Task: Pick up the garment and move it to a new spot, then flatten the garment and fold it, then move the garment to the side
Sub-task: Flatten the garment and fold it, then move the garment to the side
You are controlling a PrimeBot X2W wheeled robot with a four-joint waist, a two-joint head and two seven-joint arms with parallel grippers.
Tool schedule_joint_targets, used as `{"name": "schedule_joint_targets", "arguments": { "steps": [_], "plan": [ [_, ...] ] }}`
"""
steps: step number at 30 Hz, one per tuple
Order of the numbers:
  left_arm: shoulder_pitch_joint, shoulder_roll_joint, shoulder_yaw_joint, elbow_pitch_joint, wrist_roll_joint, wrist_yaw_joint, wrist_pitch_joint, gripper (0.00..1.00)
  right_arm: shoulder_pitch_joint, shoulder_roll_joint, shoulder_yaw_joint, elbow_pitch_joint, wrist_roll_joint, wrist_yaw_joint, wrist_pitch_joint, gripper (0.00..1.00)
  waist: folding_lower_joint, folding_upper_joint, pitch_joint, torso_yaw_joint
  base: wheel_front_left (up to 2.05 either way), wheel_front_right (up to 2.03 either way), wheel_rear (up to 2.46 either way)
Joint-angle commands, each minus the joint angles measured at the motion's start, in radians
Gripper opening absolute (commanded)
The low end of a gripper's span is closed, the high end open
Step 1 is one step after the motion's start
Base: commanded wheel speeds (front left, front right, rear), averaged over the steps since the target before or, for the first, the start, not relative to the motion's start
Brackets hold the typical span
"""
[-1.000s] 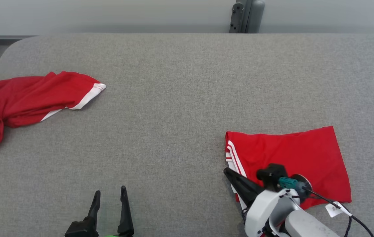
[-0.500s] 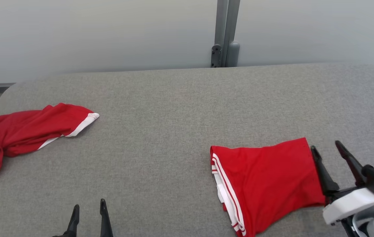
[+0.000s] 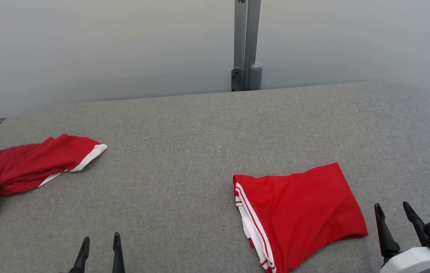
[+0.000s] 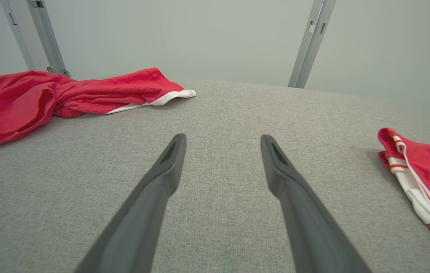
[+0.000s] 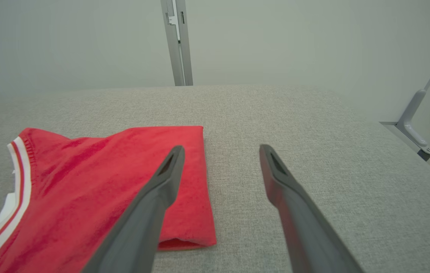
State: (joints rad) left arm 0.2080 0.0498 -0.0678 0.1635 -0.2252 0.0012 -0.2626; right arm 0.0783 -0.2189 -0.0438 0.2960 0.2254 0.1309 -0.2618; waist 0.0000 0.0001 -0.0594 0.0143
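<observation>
On the grey table (image 3: 199,144), toward its right side, the folded red garment (image 3: 302,212) is lying flat, its white-striped edge facing left. Just beside its right edge the right gripper (image 3: 392,205) is hovering, fingers spread apart, gripping nothing. At the near edge the left gripper (image 3: 101,237) is sitting with fingers apart, empty. Far left, well apart, a second red garment (image 3: 21,170) is lying crumpled.

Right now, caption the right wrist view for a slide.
Right gripper, jaws open, beside the folded red garment on the grey table.
</observation>
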Motion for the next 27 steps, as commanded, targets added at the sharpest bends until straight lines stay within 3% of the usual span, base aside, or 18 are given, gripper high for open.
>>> {"name": "schedule_joint_targets", "arguments": {
  "steps": [1, 8, 14, 22, 27],
  "plan": [
    [0.002, 0.002, 0.005, 0.003, 0.014, -0.01, -0.003, 1.0, 0.01, 0.004, -0.006, 0.0, -0.012, 0.0, -0.004, 1.0, 0.0, -0.0001, 0.0, 0.005, 0.0, 0.0, 0.0],
    [-0.004, 0.002, 0.012, 0.012, 0.019, -0.037, -0.003, 1.0, 0.007, 0.022, -0.009, -0.001, -0.019, 0.0, -0.004, 1.0, 0.0, -0.0001, -0.003, 0.021, 0.0, 0.0, 0.0],
    [0.005, 0.002, 0.005, 0.009, 0.018, -0.04, -0.003, 1.0, -0.039, -0.013, 0.046, 0.017, 0.098, 0.0, 0.036, 1.0, 0.0, -0.0001, 0.005, 0.03, 0.0, 0.0, 0.0],
    [-0.009, 0.002, -0.021, 0.01, 0.022, -0.034, -0.003, 1.0, -0.165, -0.165, 0.077, -0.059, 0.328, 0.0, 0.526, 1.0, 0.0, -0.0001, 0.064, 0.048, 0.0, 0.0, 0.0],
    [-0.06, 0.002, -0.053, 0.011, 0.02, -0.027, -0.003, 1.0, -0.24, -0.181, 0.108, -0.029, 0.347, 0.0, 0.678, 1.0, 0.0, -0.0001, 0.143, 0.085, 0.0, 0.0, 0.0]
  ]
}}
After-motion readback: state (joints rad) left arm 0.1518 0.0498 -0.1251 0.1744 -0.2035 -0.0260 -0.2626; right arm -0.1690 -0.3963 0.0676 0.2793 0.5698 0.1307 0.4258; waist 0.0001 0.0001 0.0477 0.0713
